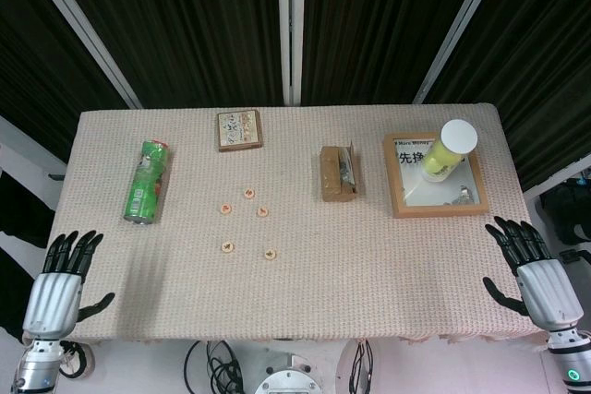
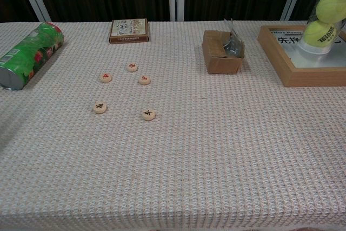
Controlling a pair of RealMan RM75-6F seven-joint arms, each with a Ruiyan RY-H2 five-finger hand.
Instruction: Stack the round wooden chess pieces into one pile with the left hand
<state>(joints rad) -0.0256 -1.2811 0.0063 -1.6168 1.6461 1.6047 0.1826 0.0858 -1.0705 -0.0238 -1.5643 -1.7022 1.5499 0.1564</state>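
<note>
Several round wooden chess pieces lie flat and apart on the woven cloth, left of the middle: three with red marks at the back (image 1: 249, 193) (image 2: 132, 67), (image 2: 106, 78), (image 2: 144, 80), and two with dark marks nearer me (image 2: 100, 107), (image 2: 148, 114). None is stacked. My left hand (image 1: 57, 291) hangs open beyond the table's front left corner, fingers spread, far from the pieces. My right hand (image 1: 536, 272) is open off the front right corner. Neither hand shows in the chest view.
A green can (image 1: 147, 182) lies on its side at the left. A small printed box (image 1: 240, 129) sits at the back, a brown carton (image 1: 338, 173) in the middle. A wooden tray (image 1: 398, 193) at the right holds a tube of tennis balls (image 1: 447, 149).
</note>
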